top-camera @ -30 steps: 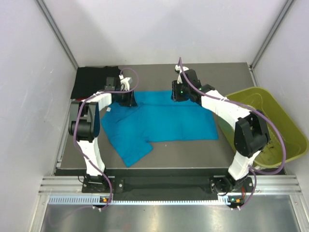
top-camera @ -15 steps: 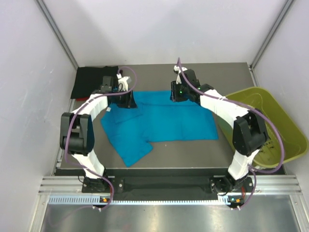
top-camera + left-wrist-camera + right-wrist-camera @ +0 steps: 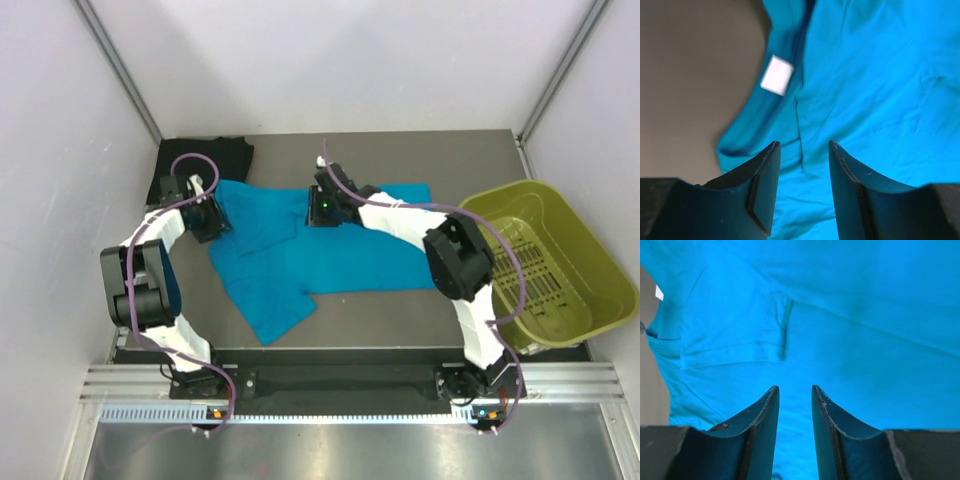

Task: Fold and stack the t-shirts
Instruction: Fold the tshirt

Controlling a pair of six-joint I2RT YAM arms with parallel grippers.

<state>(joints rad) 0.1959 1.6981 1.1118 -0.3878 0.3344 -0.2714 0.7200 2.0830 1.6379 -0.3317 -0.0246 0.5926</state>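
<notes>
From above, the teal t-shirt (image 3: 350, 255) lies spread mid-worktop (image 3: 400, 315), and the black t-shirt (image 3: 200, 160) sits in the far left corner. Left wrist: the left pincer (image 3: 802, 147) is released, jaws apart over teal cloth near the white label (image 3: 777, 75). Right wrist: the right pincer (image 3: 795, 390) is narrowly parted above the shirt, grasping nothing.

Soft, matt, creased cloth of teal t-shirt (image 3: 350, 255), matt cloth of black t-shirt (image 3: 200, 165), smooth glossy plastic bin (image 3: 520, 205), matt grey table top (image 3: 400, 315)

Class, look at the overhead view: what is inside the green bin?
Only the bin's slotted floor shows. The right arm covers part of its left side, so that corner stays unseen.
</notes>
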